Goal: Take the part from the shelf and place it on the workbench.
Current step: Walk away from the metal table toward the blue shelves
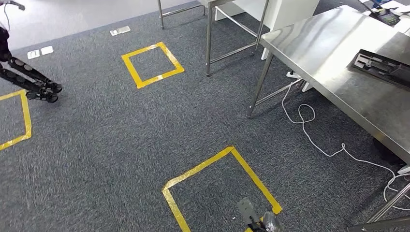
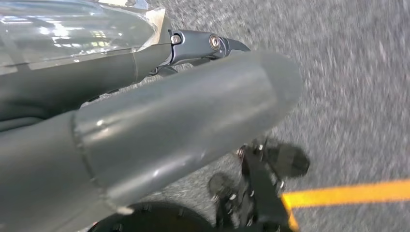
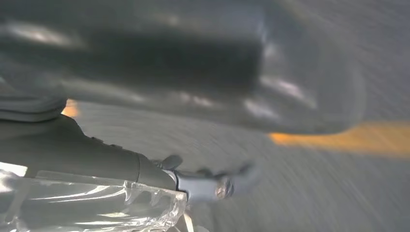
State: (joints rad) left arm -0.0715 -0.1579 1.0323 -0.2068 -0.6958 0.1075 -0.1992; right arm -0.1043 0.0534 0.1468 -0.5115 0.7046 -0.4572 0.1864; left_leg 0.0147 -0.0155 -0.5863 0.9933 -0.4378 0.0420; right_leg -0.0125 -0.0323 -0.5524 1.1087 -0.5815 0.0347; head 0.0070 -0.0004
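Observation:
My own hand, grey in clear plastic wrap, is just showing at the bottom edge of the head view above a yellow floor square [image 1: 218,164]. In the left wrist view the wrap [image 2: 72,29] lies along the fingers of my left hand [image 2: 159,125], with the thick thumb across it. In the blurred right wrist view the wrap [image 3: 87,208] lies against the fingers of my right hand [image 3: 169,72]. Both hands are empty. The steel workbench [image 1: 329,63] stands ahead to the right.
A dark tray [image 1: 382,65] lies on the workbench. A white cable [image 1: 314,135] trails on the carpet beneath it. Another steel table's legs [image 1: 209,43] stand farther back. A black jointed object [image 1: 29,82] is at the far left beside more yellow tape squares [image 1: 152,65].

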